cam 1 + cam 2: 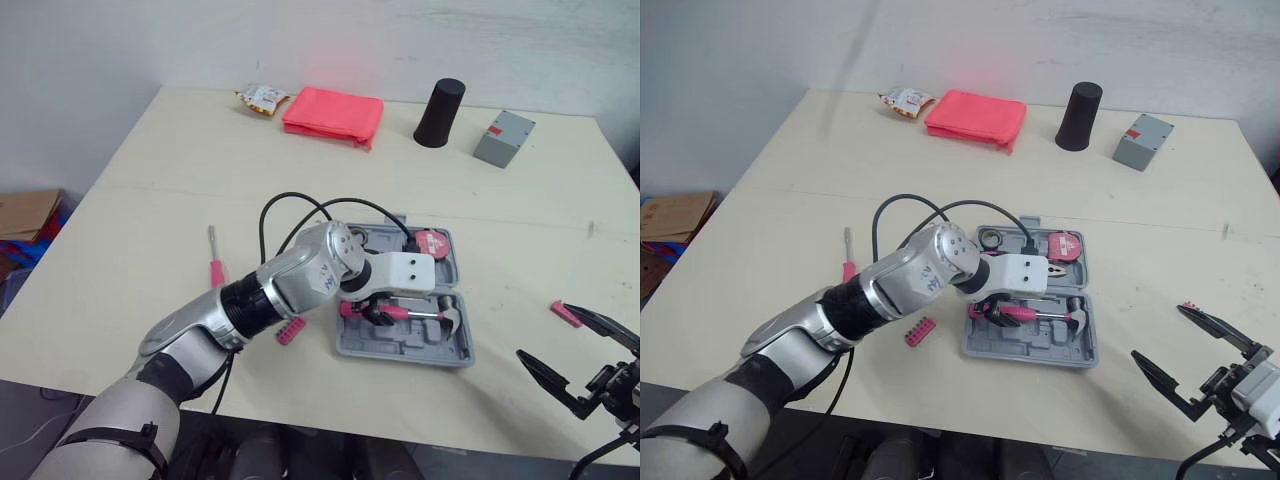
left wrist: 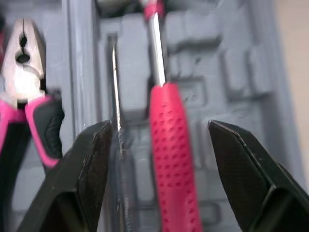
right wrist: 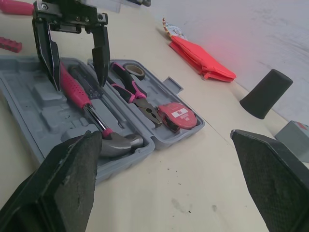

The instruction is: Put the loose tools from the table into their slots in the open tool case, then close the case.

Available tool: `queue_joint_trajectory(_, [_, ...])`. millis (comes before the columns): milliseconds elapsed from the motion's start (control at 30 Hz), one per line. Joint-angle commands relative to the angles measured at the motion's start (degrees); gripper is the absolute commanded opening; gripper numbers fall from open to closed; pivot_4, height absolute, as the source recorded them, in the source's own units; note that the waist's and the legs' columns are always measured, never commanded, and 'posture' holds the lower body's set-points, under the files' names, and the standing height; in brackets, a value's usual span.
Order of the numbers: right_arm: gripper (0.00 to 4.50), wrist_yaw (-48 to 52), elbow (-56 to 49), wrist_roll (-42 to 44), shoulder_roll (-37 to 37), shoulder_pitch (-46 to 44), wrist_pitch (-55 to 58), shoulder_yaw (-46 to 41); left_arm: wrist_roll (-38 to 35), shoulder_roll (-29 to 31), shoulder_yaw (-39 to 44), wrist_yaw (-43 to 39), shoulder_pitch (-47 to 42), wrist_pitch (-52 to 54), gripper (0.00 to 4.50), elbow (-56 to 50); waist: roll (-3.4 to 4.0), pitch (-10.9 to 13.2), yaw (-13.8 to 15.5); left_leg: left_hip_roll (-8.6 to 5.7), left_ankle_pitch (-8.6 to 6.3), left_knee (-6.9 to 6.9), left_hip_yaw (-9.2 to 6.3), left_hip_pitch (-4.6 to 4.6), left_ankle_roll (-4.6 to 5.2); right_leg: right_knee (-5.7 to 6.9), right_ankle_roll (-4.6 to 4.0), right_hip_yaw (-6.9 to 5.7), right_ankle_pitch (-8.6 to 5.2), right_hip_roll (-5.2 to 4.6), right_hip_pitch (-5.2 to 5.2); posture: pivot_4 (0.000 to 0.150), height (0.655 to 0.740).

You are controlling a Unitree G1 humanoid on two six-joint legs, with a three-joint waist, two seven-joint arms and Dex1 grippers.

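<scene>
In your head view, the left gripper (image 1: 380, 311) hangs over the open tool case (image 1: 400, 352); a screwdriver (image 1: 214, 258) and a pink bit holder (image 1: 290, 332) lie loose on the table (image 1: 150, 200). In the left wrist view, you see its fingers spread wide, straddling the hammer (image 2: 171, 159) handle in the case. In the right wrist view, your right gripper (image 3: 164, 135) gapes wide, apart from the case.
</scene>
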Motion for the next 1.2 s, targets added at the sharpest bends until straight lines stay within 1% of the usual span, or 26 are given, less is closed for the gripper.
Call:
queue_joint_trajectory(33, [4.5, -0.5, -1.7, 0.2, 0.1, 0.0, -0.8, 0.0, -3.9, -2.0, 7.9, 0.9, 4.3, -7.9, 3.22, -1.4, 0.0, 0.0, 0.0, 0.01, 0.0, 0.02, -0.01, 0.0, 0.0, 0.0, 0.0, -0.01, 0.0, 0.0, 0.0, 0.15, 0.74])
queue_joint_trajectory(67, [4.5, -0.6, -1.7, 0.2, 0.1, 0.0, -0.8, 0.1, -5.3, -3.0, 10.3, 1.3, 6.0, -9.6, 2.98, -0.7, 0.0, 0.0, 0.0, 0.0, 0.0, 0.05, -0.01, 0.01, 0.0, 0.04, 0.0, -0.01, 0.0, 0.0, 0.01, 0.15, 0.74])
queue_joint_trajectory(133, [4.5, -0.7, -1.6, 0.2, 0.0, 0.0, -0.8, 0.3, -7.3, -3.8, 14.6, 1.2, 9.7, -17.3, 2.42, 0.8, 0.0, 0.0, 0.0, 0.0, 0.01, 0.09, -0.01, 0.02, 0.02, 0.08, 0.01, -0.01, 0.0, 0.0, 0.01, 0.15, 0.74])
queue_joint_trajectory(167, [4.5, -0.8, -1.6, 0.2, 0.0, 0.0, -0.8, 0.3, -8.1, -4.4, 16.4, 1.5, 11.5, -20.0, 2.01, 1.7, 0.0, 0.0, -0.1, 0.0, 0.01, 0.1, -0.01, 0.04, 0.02, 0.1, 0.01, 0.0, 0.0, 0.0, 0.01, 0.15, 0.74])
queue_joint_trajectory(200, [4.5, -0.8, -1.6, 0.2, -0.1, 0.0, -0.8, 0.4, -8.4, -4.8, 17.3, 1.6, 12.5, -21.8, 1.49, 2.4, 0.0, 0.0, -0.1, 0.0, 0.02, 0.11, -0.01, 0.05, 0.02, 0.12, 0.01, 0.0, 0.01, 0.0, 0.02, 0.15, 0.74])
queue_joint_trajectory(233, [4.5, -0.8, -1.6, 0.2, -0.1, 0.0, -0.8, 0.5, -8.8, -5.3, 18.1, 1.8, 13.3, -22.2, 1.09, 3.1, -0.01, 0.0, -0.1, -0.01, 0.02, 0.12, 0.0, 0.08, 0.02, 0.17, 0.01, 0.0, 0.01, 0.0, 0.02, 0.15, 0.74])
queue_joint_trajectory(300, [4.5, -0.8, -1.5, 0.1, -0.2, -0.3, -0.8, 0.7, -9.6, -6.5, 19.8, 2.5, 15.6, -24.2, 0.07, 5.3, -0.01, 0.0, 0.0, -0.02, 0.05, 0.14, -0.01, 0.09, 0.03, 0.24, 0.01, -0.01, 0.01, 0.0, 0.02, 0.15, 0.74])
queue_joint_trajectory(400, [4.5, -1.0, -1.4, 0.0, -0.4, -0.8, -0.5, 0.9, -8.0, -6.7, 19.3, 2.4, 18.6, -29.8, 0.07, 8.1, -0.01, 0.0, 0.0, -0.04, 0.05, 0.15, -0.01, 0.13, 0.04, 0.28, 0.02, 0.0, 0.01, -0.02, 0.05, 0.15, 0.74])
queue_joint_trajectory(500, [4.5, -0.8, -1.4, 0.1, -0.6, -0.9, -0.4, 0.8, -8.1, -7.5, 18.7, 1.8, 20.5, -31.0, 0.07, 10.3, -0.01, 0.0, 0.0, -0.04, 0.05, 0.13, -0.01, 0.13, 0.04, 0.28, 0.02, 0.0, 0.01, -0.01, 0.04, 0.15, 0.74])
queue_joint_trajectory(567, [4.5, -0.7, -1.3, 0.1, -0.7, -0.9, -0.4, 0.6, -6.9, -7.7, 17.6, 2.1, 20.7, -31.3, 0.07, 11.2, -0.01, 0.0, 0.0, -0.04, 0.05, 0.13, -0.01, 0.11, 0.04, 0.28, 0.02, -0.01, 0.01, -0.01, 0.03, 0.15, 0.74])
queue_joint_trajectory(667, [4.5, -0.7, -1.4, 0.2, -0.8, -0.8, -0.3, 0.5, -4.6, -8.4, 16.2, 3.8, 20.6, -29.6, 0.07, 12.8, -0.01, 0.0, 0.0, -0.05, 0.05, 0.14, -0.01, 0.12, 0.05, 0.28, 0.02, 0.0, 0.01, -0.01, 0.04, 0.15, 0.74])
queue_joint_trajectory(767, [4.5, -0.7, -1.7, 0.2, -0.7, -0.4, -0.3, 0.3, -1.5, -7.8, 14.2, 5.6, 20.6, -25.3, 0.07, 13.6, -0.01, 0.0, 0.0, -0.05, 0.04, 0.13, -0.01, 0.13, 0.05, 0.28, 0.02, 0.0, 0.01, -0.01, 0.04, 0.15, 0.74])
queue_joint_trajectory(1000, [4.5, -1.1, 0.0, -0.1, -1.5, -0.2, -1.1, -1.7, 2.4, -6.1, 10.2, 4.7, 20.5, -21.6, 0.07, 14.7, -0.01, 0.0, 0.0, -0.03, 0.03, 0.12, -0.02, 0.23, 0.04, 0.28, 0.02, -0.01, 0.02, -0.02, 0.14, 0.15, 0.74])
queue_joint_trajectory(1200, [4.5, -1.2, 0.2, 0.0, -1.8, -0.2, -0.7, -2.0, 5.4, -8.3, 7.4, 7.2, 19.0, -17.0, 0.07, 19.7, -0.09, -0.3, 0.3, -0.06, -0.01, 0.11, -0.1, 0.27, 0.1, 0.24, 0.02, -0.06, 0.02, -0.08, 0.24, 0.15, 0.74])
